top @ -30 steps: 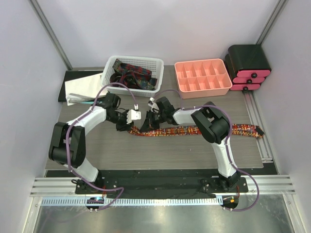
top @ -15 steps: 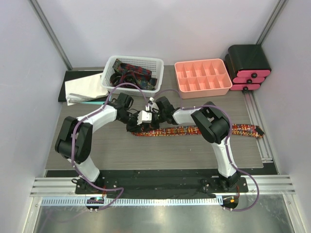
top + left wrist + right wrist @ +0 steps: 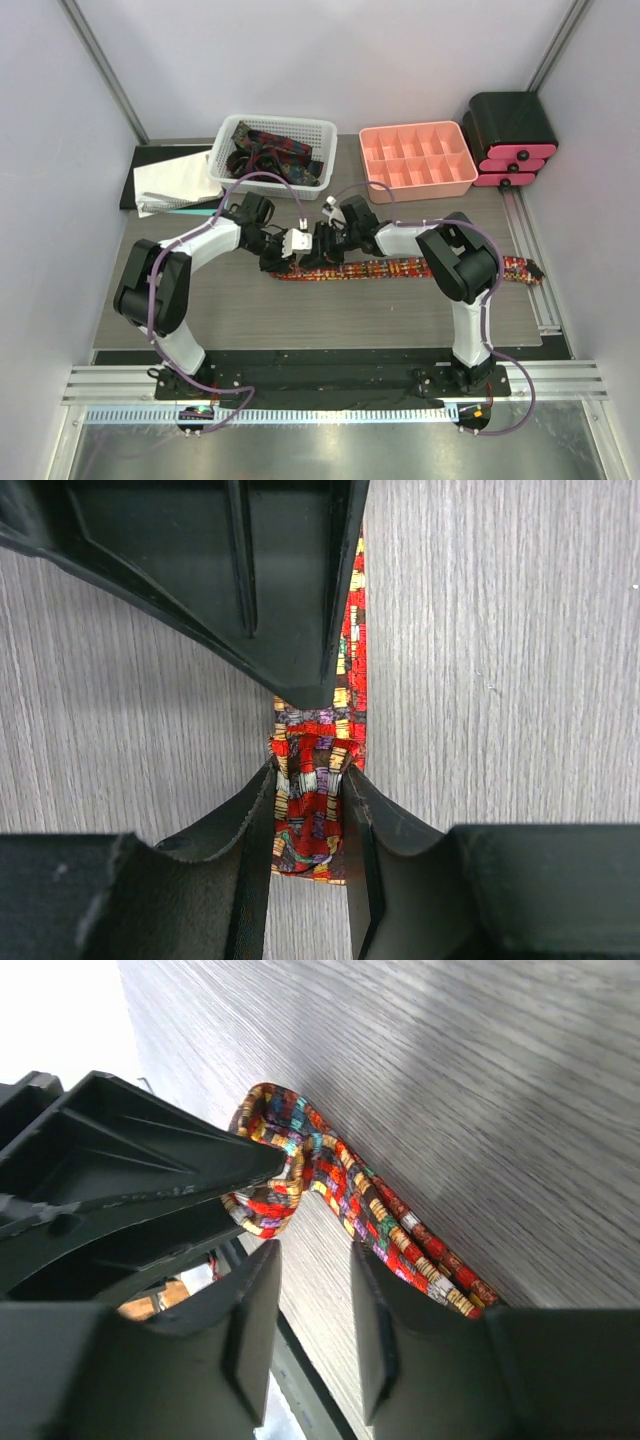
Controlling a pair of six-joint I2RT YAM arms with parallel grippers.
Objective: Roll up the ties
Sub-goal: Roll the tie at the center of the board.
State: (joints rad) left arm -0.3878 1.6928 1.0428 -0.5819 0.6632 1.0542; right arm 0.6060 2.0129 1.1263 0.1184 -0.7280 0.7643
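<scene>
the red tie (image 3: 400, 268) lies stretched left to right across the middle of the table (image 3: 220, 310), with its narrow dark tip at the far right. the fabric is red, with a busy print of small yellow, orange and dark blocks. its left end is turned over into a small loose coil (image 3: 310, 805), pinched between the fingers of the left gripper (image 3: 310, 775). the other ties (image 3: 272, 150), dark with red and plaid patterns, lie tangled in the white basket (image 3: 272, 121) at the far left.

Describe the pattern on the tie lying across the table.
The tie is red with small yellow, orange and purple blocks; left wrist view best.
</scene>
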